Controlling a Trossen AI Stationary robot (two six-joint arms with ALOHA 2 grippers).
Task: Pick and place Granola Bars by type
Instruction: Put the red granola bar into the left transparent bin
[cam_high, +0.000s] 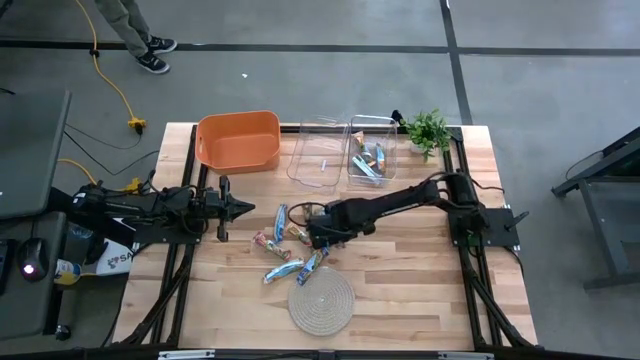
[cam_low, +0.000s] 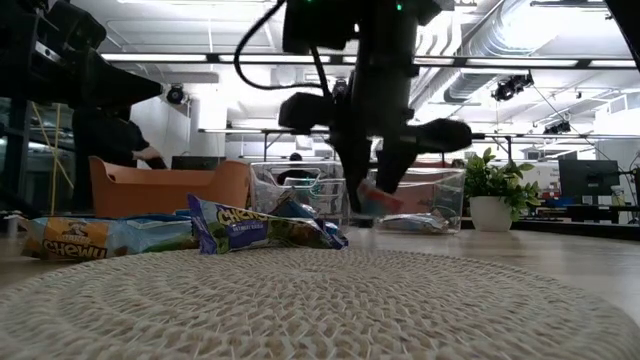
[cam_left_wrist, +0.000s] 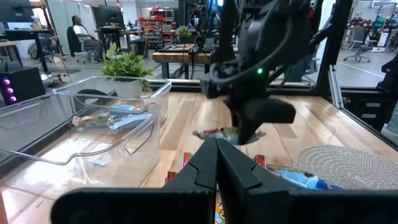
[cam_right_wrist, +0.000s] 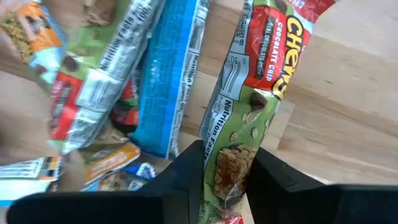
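Note:
My right gripper (cam_high: 322, 233) hangs over the middle of the table, shut on a red-and-green granola bar (cam_right_wrist: 249, 93), which also shows under the fingers in the low view (cam_low: 381, 201). Several more granola bars (cam_high: 283, 270) lie flat and scattered on the wood just left of it, among them a blue one (cam_right_wrist: 166, 74). More bars lie in the right-hand clear bin (cam_high: 371, 158). At the table's left side my left gripper (cam_high: 243, 208) stays shut and level, holding nothing. My right gripper pinches the red-and-green bar across its width, one finger (cam_right_wrist: 186, 171) on each long edge (cam_right_wrist: 214, 163), nearer one end than the middle. The fingers point steeply down and lie across the bar. The bar hangs about level, clear of the table.
A round coiled rope mat (cam_high: 321, 300) lies near the front edge. At the back stand an orange bin (cam_high: 238, 140), a second clear bin (cam_high: 314, 152) and a potted plant (cam_high: 428, 130). Bare wood lies right of the mat. A person's legs (cam_high: 135, 35) show beyond the table.

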